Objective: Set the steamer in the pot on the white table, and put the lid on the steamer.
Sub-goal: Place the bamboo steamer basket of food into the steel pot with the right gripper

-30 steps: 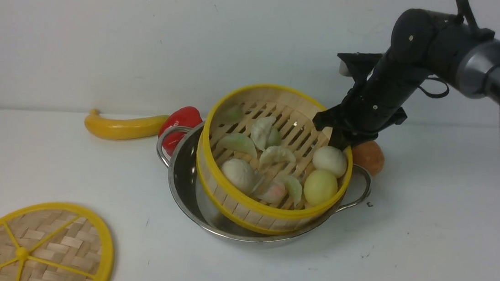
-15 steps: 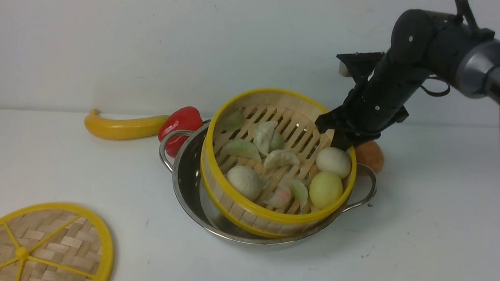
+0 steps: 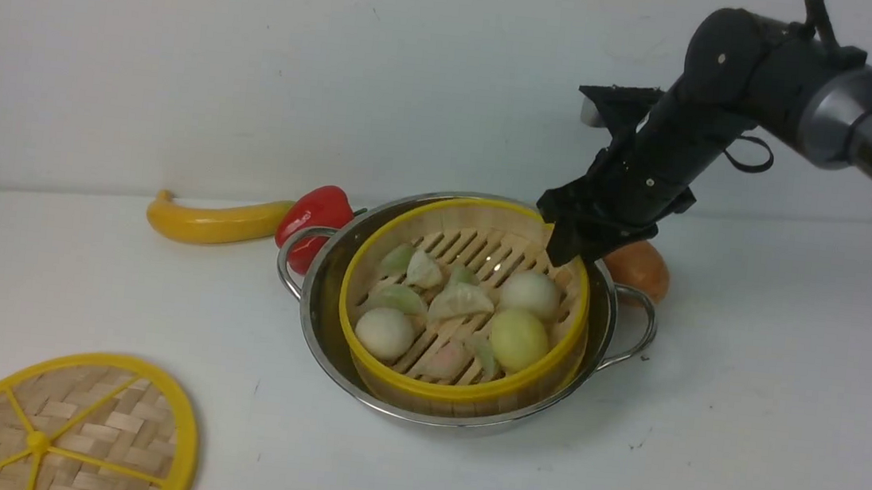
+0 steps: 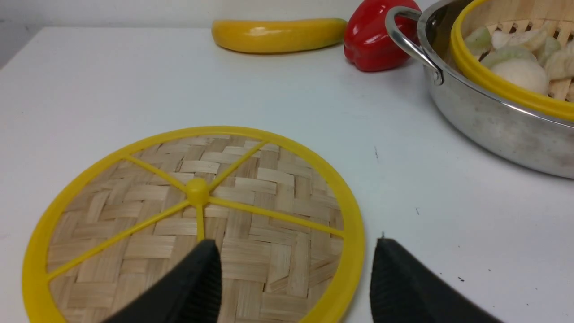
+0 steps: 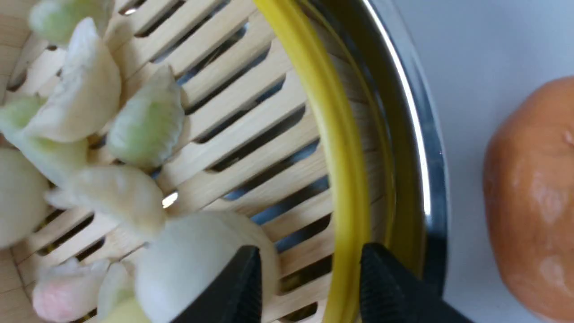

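Near left corner of the white table (image 3: 746, 435) first: the lid (image 3: 58, 433) lies flat, woven face up, yellow spokes and centre knob showing. The left gripper (image 4: 296, 244) is short of the lid, on its near side, pointing towards it. Its jaws are spread wide. It has hold of nothing.

Along the far edge lies a yellow squash (image 3: 218, 220), one end right beside a red pepper (image 3: 316, 213). The pepper sits just behind the left loop handle of the pot (image 3: 316, 297).

Now the middle of the tabletop: the steel pot stands there, and the steamer (image 3: 454, 391) is seated inside it, level. The steamer's yellow top band shows just above the steel rim, with more steel showing on the left side. On the slats lie pale buns (image 3: 531, 293), one yellowish, and green-tinged dumplings (image 3: 461, 299), one tinged pink.

The right arm (image 3: 781, 62) reaches in from the right, the right gripper (image 3: 567, 250) pointing down at the far right part of the steamer's rim. Its wrist view shows the jaws parted and straddling the wall. One finger (image 5: 237, 287) is inside beside a white bun, clear of the wall. The other is outside, down between the basket and the pot's wall. It isn't pinching, and I can't tell whether that outer finger touches the yellow band.

Just beyond the pot's right handle, an orange-brown ball (image 3: 642, 269) rests on the tabletop.
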`<state>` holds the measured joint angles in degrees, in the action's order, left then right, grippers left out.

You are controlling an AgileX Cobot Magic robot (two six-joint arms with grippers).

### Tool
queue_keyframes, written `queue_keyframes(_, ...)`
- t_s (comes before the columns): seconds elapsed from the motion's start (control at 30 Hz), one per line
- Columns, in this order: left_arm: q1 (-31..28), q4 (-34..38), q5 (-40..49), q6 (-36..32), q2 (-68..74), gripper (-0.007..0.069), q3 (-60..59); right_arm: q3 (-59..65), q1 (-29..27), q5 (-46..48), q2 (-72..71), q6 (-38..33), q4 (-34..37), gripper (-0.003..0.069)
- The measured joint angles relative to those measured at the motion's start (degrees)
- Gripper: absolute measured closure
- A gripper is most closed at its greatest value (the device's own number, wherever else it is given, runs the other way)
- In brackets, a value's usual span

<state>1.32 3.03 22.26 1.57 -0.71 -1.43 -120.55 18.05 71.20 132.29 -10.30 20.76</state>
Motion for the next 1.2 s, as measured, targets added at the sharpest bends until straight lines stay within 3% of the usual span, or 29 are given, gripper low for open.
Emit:
queue_keyframes(0.57,0.00,0.00,0.00,0.00,0.00,0.0204,0.00,-2.91,0.00,-0.01,-0.04,-2.80,0.53,0.0367)
queue_keyframes(0.9,0.00,0.00,0.00,0.00,0.00,0.0204,0.00,-2.95,0.00,0.05,-0.04,-2.42,-2.57,0.0475)
queue_keyframes(1.2,0.00,0.00,0.00,0.00,0.00,0.0204,0.00,-2.95,0.25,0.05,1.63,-1.24,-1.09,0.0490)
